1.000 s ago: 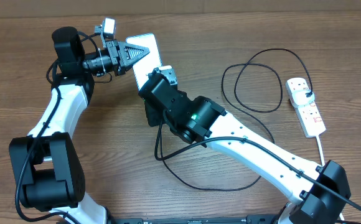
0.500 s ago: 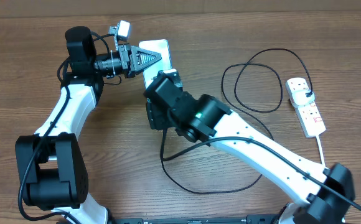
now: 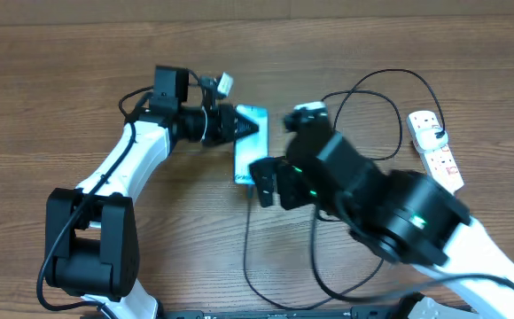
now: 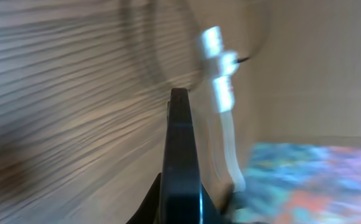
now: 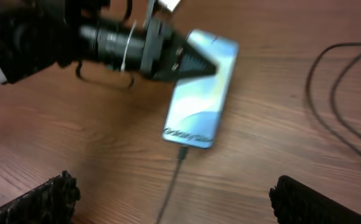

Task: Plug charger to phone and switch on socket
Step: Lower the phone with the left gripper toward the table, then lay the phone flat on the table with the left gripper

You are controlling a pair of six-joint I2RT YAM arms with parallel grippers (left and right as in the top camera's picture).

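Note:
The phone [image 3: 251, 152] is held above the wooden table, its blue-teal screen lit [image 5: 199, 112]. The charger's plug tip [image 5: 182, 151] sits at the middle of the phone's near short edge and looks seated there. From it the black cable [image 3: 246, 239] runs toward the table front, then loops back to the white adapter [image 3: 427, 124] in the socket [image 3: 441, 161]. My left gripper [image 3: 255, 129] is shut on the phone's far left part [image 5: 208, 66]. My right gripper [image 3: 264, 182] stands wide open just short of the plug, nothing between its fingers [image 5: 43, 199]. The left wrist view is blurred.
Wide loops of black cable [image 3: 372, 115] lie between the phone and the socket at the right. The socket's white cord [image 3: 457, 208] trails toward the front right. The far table edge meets a tan wall.
My right gripper has opened, let go of the plug end and drawn back to the right. The phone and my left gripper have shifted right and toward the front.

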